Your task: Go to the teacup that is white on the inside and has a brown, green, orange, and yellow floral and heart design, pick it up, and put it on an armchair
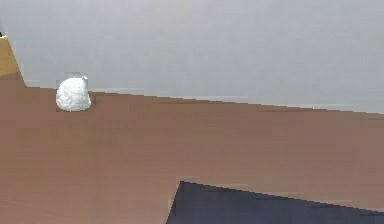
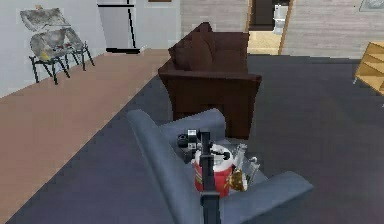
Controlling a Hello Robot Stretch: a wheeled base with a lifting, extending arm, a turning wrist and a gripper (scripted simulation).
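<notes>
The brown wooden floor (image 1: 200, 140) lies bare ahead, up to the white wall (image 1: 220, 45); a lumpy white ball (image 1: 73, 94) sits by that wall at the forward view's left. To the side, the grey-blue armchair (image 2: 160, 150) stands close, its thick sides walling a seat crowded with small red and white things (image 2: 226, 160). A big dark brown sofa (image 2: 210, 70) blocks the way just behind it, and the dark blue carpet (image 2: 310, 110) beside them is free
</notes>
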